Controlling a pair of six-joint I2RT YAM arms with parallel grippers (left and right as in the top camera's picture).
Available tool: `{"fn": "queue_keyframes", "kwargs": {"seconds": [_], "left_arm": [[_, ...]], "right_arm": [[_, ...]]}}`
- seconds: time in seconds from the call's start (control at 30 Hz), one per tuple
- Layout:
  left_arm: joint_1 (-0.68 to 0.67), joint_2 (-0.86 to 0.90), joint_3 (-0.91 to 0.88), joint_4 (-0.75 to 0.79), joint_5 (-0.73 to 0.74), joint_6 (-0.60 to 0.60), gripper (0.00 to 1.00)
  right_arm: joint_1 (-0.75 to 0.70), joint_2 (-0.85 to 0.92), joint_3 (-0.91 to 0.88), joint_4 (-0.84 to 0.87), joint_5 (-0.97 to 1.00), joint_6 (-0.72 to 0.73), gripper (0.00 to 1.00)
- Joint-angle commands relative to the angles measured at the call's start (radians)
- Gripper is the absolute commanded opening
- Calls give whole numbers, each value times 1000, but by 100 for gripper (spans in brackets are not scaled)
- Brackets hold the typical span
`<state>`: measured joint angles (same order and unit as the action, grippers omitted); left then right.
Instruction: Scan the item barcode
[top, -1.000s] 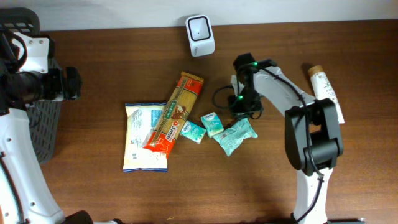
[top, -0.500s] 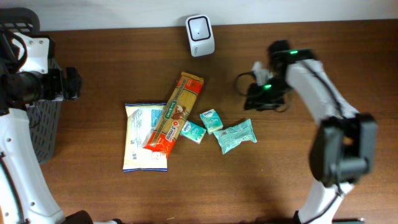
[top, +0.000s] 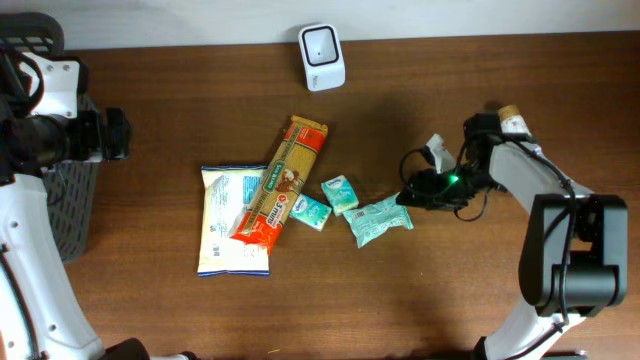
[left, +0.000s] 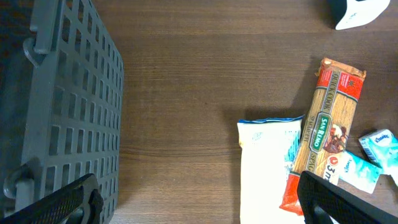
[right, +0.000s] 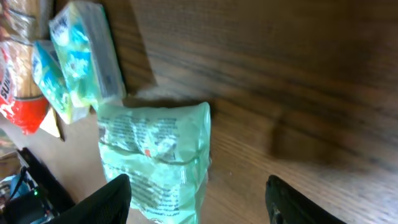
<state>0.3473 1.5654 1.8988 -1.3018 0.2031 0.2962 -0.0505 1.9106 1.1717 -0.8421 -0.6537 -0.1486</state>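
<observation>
Mint-green crinkly plastic packet (top: 380, 220) lies on the brown wooden table (top: 200, 320), far from the white boxy scanner (top: 322, 44), beside the right gripper (top: 415, 192), jaws spread empty, left gripper (left: 199, 190) spread too, scan looks not yet done

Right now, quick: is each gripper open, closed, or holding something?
Left gripper: open, holding nothing.
Right gripper: open, gripping nothing; the green packet lies on the table by its fingers.

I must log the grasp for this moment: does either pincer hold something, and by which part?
Nothing is held. The right pincer stands open above the green packet, which lies on the table; the left pincer is open and empty.
</observation>
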Motion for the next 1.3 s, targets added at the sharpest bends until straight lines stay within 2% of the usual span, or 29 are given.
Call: {"fn": "queue_keyframes", "kwargs": {"seconds": [0.0, 0.23, 0.27, 0.33, 0.4, 0.47, 0.53, 0.6, 0.73, 0.8, 1.03, 1.23, 1.27], "left_arm": [[5, 1, 2, -2, 11, 12, 99], [5, 1, 2, -2, 11, 12, 99], [4, 1, 2, -2, 11, 12, 99], [5, 1, 2, -2, 11, 12, 99], [5, 1, 2, -2, 11, 12, 99], [4, 1, 2, -2, 11, 12, 99], [5, 1, 2, -2, 11, 12, 99], [5, 1, 2, -2, 11, 12, 99], [5, 1, 2, -2, 11, 12, 99], [5, 1, 2, -2, 11, 12, 99], [5, 1, 2, -2, 11, 12, 99], [5, 1, 2, -2, 11, 12, 99], [5, 1, 2, -2, 11, 12, 99]], "right_arm": [[5, 12, -45, 44, -37, 30, 67], [84, 88, -50, 87, -50, 34, 64], [93, 100, -50, 92, -50, 42, 53], [96, 112, -50, 91, -50, 53, 24], [94, 112, -50, 90, -50, 52, 20], [94, 112, -50, 87, -60, 52, 4], [81, 109, -39, 59, -116, 51, 4], [60, 86, -11, -8, -178, -14, 4], [-3, -73, 140, -269, -238, -128, 4], [-3, -144, 197, -325, -241, -132, 4], [-3, -446, 269, -352, -252, -123, 4], [-2, -494, 269, -400, -206, -118, 4], [0, -494, 270, -397, -162, -73, 4]]}}
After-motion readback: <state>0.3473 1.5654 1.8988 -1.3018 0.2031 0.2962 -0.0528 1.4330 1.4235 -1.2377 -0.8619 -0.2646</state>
